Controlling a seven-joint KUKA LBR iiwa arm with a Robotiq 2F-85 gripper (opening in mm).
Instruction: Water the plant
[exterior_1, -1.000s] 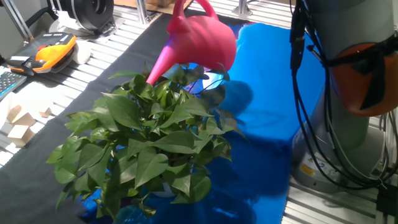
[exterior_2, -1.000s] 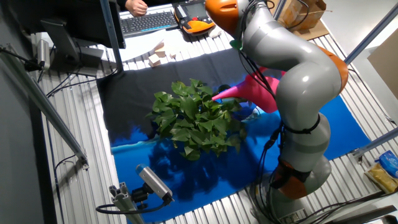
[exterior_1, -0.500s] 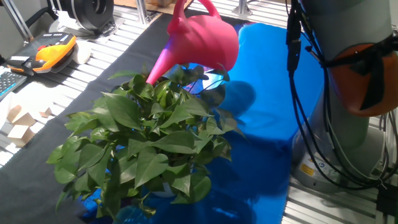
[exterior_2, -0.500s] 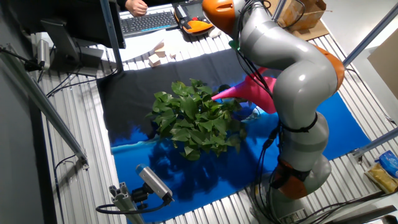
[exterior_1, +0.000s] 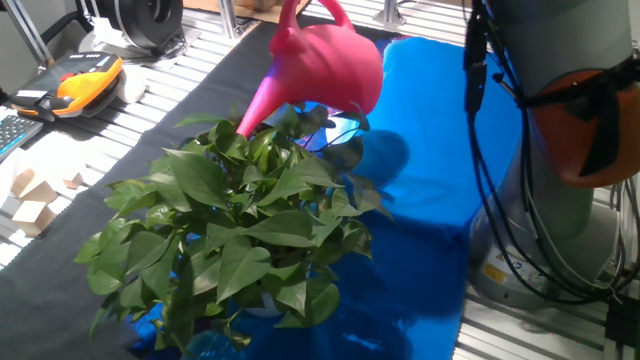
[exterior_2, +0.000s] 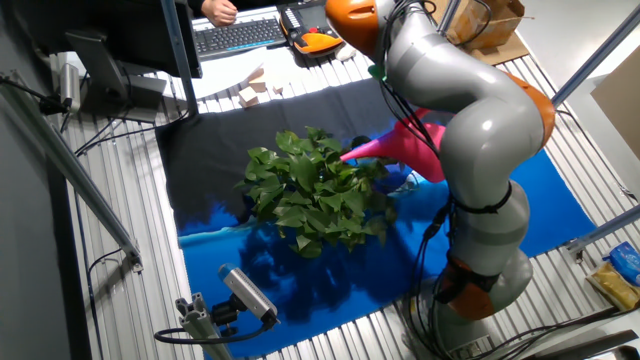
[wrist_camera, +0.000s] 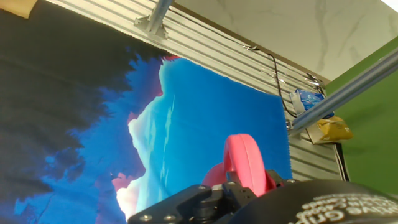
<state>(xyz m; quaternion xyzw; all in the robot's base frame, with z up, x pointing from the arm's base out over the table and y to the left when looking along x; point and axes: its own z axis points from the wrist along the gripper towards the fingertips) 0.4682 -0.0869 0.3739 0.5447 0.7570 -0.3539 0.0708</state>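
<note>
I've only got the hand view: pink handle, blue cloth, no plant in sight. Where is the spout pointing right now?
Observer: The watering can is tipped, spout down, its tip at the top leaves of the plant.
Operator: Which edge of the plant is that?
Observer: In the other fixed view the spout meets the foliage on the side nearest the arm, not the centre.
Operator: Any water showing?
Observer: I can't make out a stream in either fixed view.
Operator: What's under the plant?
Observer: It sits where the black cloth meets the blue cloth.
</note>
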